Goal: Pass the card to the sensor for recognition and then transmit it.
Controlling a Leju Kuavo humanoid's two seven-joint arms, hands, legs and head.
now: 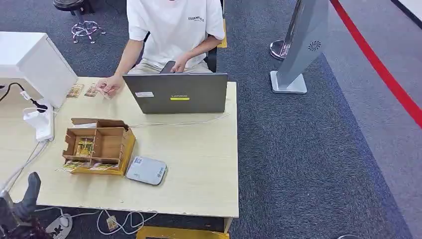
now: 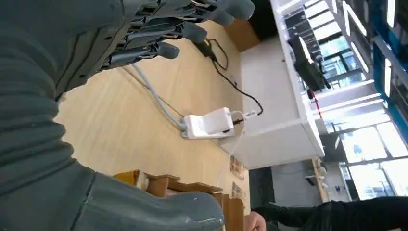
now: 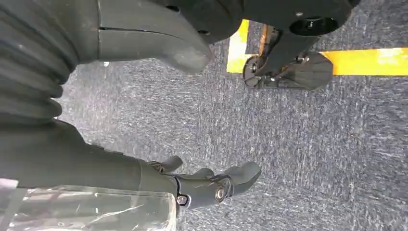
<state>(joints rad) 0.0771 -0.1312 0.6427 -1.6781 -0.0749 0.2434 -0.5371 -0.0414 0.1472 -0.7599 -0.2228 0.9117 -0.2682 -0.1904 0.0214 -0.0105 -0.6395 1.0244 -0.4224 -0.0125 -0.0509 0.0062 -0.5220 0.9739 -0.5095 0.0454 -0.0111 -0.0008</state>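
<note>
Cards (image 1: pixel 83 147) lie flat in a compartment of an open cardboard box (image 1: pixel 99 144) on the pale wooden surface (image 1: pixel 199 169), with more cards lying flat against the box's near edge. Just beside the box, to its right, a flat white sensor (image 1: pixel 146 170) with rounded corners rests on the surface. The robot's left hand (image 1: pixel 22 204) rises at the near left corner of the surface, dark fingers (image 2: pixel 192 31) spread wide and holding nothing; the left wrist view shows them above bare wood, near a white power strip (image 2: pixel 209 122) and its grey cable. The right hand (image 3: pixel 144 178) hangs over grey carpet (image 3: pixel 312 144) beside a yellow floor line, its fingers (image 3: pixel 226 183) apart and lightly curved, gripping nothing. Across the surface a person in a white T-shirt (image 1: pixel 174 25) sits behind a grey laptop (image 1: pixel 176 93), one hand (image 1: pixel 108 86) touching a card next to two more cards (image 1: pixel 82 91) lying flat at the far edge. A white cabinet (image 1: pixel 35 62) stands at the far left.
</note>
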